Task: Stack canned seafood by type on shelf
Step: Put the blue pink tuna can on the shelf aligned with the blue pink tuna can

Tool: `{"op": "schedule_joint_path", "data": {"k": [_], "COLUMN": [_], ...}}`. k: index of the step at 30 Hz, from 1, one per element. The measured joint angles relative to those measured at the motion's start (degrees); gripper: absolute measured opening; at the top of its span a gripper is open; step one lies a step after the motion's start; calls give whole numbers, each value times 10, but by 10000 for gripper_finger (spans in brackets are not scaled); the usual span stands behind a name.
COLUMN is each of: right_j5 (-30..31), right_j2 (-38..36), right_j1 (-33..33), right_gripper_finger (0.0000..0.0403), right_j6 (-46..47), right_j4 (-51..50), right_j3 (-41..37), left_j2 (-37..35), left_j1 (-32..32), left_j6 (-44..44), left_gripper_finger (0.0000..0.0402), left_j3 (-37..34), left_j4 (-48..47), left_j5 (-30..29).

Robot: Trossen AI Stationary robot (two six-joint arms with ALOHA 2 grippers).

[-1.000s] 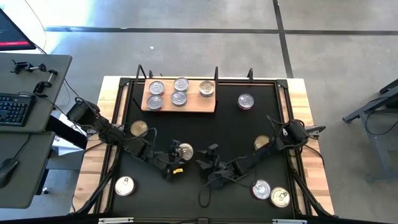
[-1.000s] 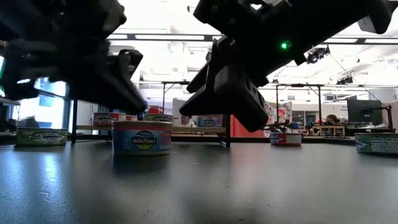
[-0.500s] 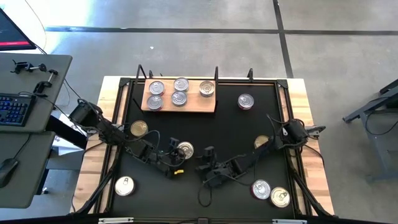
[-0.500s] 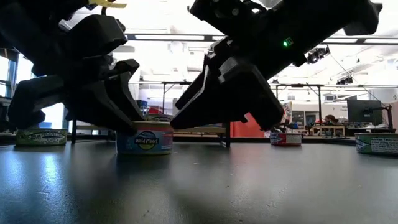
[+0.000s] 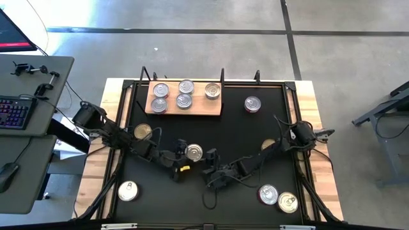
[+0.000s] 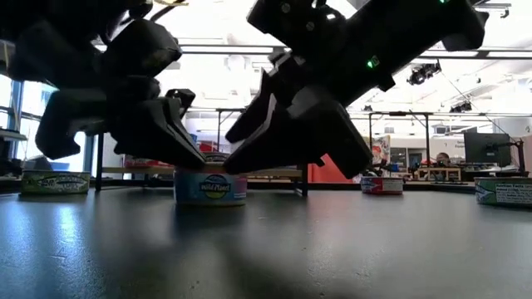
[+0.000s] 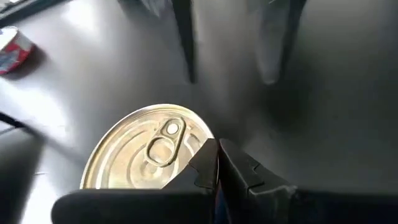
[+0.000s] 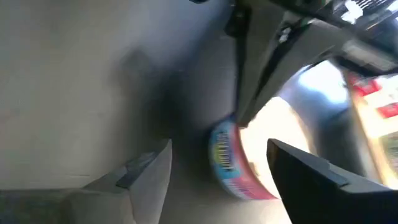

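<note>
The small flat round tin with a gold pull-tab lid and a pink-and-blue label (image 5: 194, 153) sat on the black tabletop mat (image 5: 236, 131) near its centre, well short of the light unpainted wooden shelf (image 5: 184, 107) at the far side, where five silver-lidded tins (image 5: 184, 100) already lay. The left hand (image 5: 181, 155) lay just to the left of the tin, its fingers (image 7: 217, 168) pressed together and holding nothing; the left wrist view showed the closed tips beside the lid's rim, so it seemed to be nudging or steadying the tin rather than gripping it. The right hand (image 5: 209, 160) lay just to the tin's right with its fingers (image 8: 149, 171) spread wide, the labelled side of the tin showing between them in its wrist view.

To do this step well, the right hand probably needed to straddle the tin squarely, one finger on each side of the wall, low enough to catch the side rather than the lid's lip. The left hand should have backed off before any lift, since the two arms were crowded together. The shelf slot chosen ought to have matched this tin's label.
</note>
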Motion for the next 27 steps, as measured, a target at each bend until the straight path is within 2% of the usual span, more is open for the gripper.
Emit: {"op": "schedule_joint_path", "data": {"k": [5,10,17,22,27], "right_j5": [59,68,68,67,67], "right_j2": [-3,-3,13,25,27], "right_j1": [7,8,-5,-10,-14], "right_gripper_finger": [287,296,296,295,258], "right_j6": [-75,-129,-145,-124,-78], "right_j4": [1,-2,4,58,57], "right_j3": [1,0,0,0,0], "left_j2": [-12,-35,-50,-50,-50], "left_j1": [14,16,16,16,16], "left_j6": [-38,-53,-62,-62,-62], "left_gripper_finger": [0,0,0,0,0], "left_j3": [-21,-21,-21,-21,-21], "left_j4": [66,78,104,105,104], "left_j5": [25,36,52,52,52]}}
